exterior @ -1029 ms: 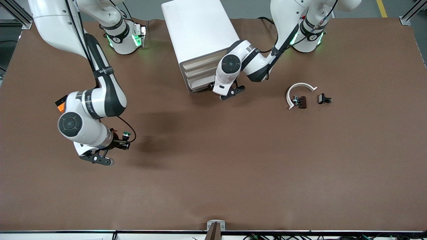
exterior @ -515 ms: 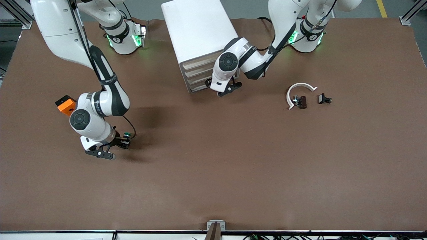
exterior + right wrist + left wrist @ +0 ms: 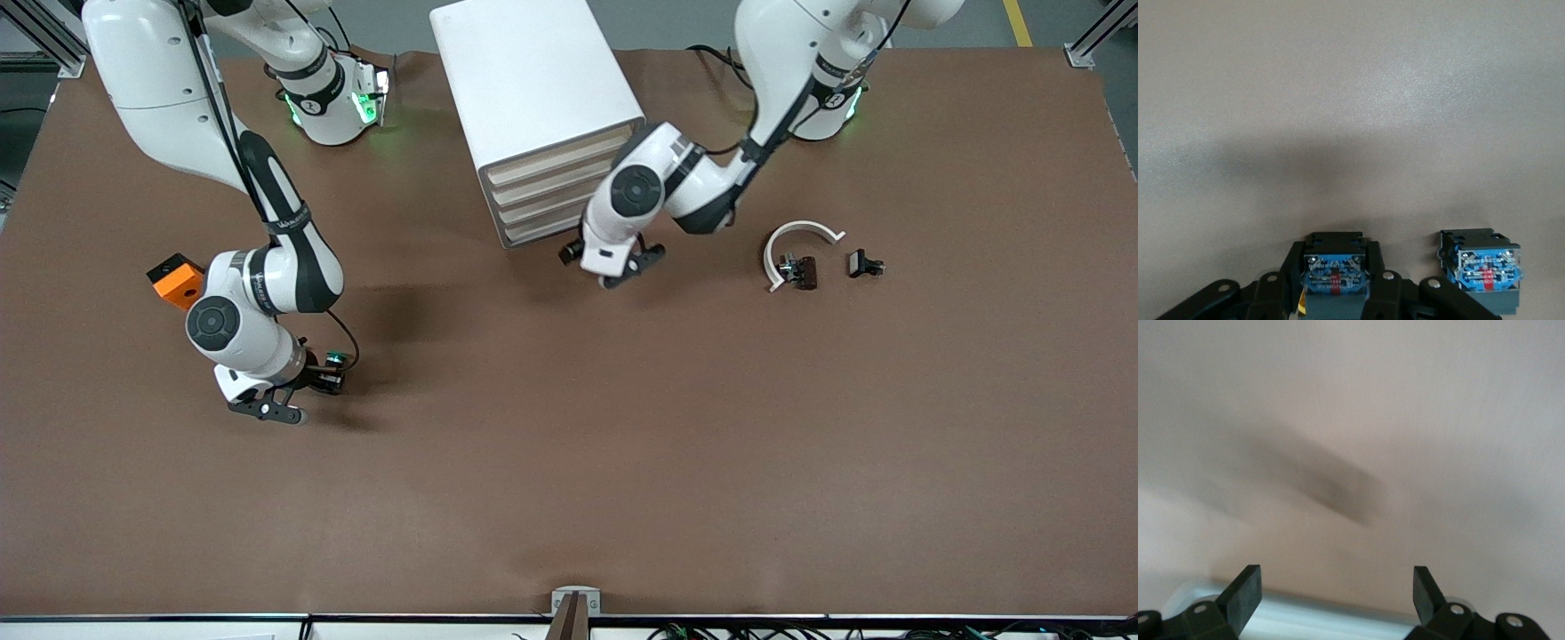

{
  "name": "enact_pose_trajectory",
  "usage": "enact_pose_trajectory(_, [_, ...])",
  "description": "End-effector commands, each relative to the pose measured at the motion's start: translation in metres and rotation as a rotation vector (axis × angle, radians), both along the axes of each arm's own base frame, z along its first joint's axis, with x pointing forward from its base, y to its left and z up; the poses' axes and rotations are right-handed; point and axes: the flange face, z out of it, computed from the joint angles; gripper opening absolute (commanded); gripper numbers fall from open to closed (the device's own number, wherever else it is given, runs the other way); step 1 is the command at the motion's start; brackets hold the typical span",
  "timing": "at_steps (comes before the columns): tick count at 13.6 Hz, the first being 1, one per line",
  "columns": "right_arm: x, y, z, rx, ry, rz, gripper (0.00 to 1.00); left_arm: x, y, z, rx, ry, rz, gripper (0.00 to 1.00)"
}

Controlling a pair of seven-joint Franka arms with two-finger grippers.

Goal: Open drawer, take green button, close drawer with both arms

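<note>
A wide bare stretch of brown table [image 3: 569,462] lies nearer the front camera. The white cabinet [image 3: 533,80] shows 4 flush drawer fronts [image 3: 556,191]. In front of it hovers the left gripper [image 3: 569,252], fingers spread and empty. At the right arm's end, the right gripper [image 3: 331,380] clamps the green-capped button [image 3: 335,360] low over the table.

No text, label or number can be read with any certainty. The right arm [image 3: 284,222] carries small white lettering on its black band, too fine to make out. The blue button bases [image 3: 1335,277] show tiny white print and a red mark, likewise illegible.
</note>
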Motion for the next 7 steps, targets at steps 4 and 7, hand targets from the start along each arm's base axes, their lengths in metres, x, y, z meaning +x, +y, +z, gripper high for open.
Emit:
enact_pose_trajectory(4, [-0.018, 0.034, -0.004, 0.022, 0.03, -0.034, 0.0, 0.105, 0.101, 0.078, 0.068, -0.105, -0.06, 1.0])
enact_pose_trajectory(7, [-0.018, 0.034, -0.004, 0.022, 0.03, -0.034, 0.0, 0.14, 0.166, 0.143, 0.057, -0.171, -0.124, 1.0])
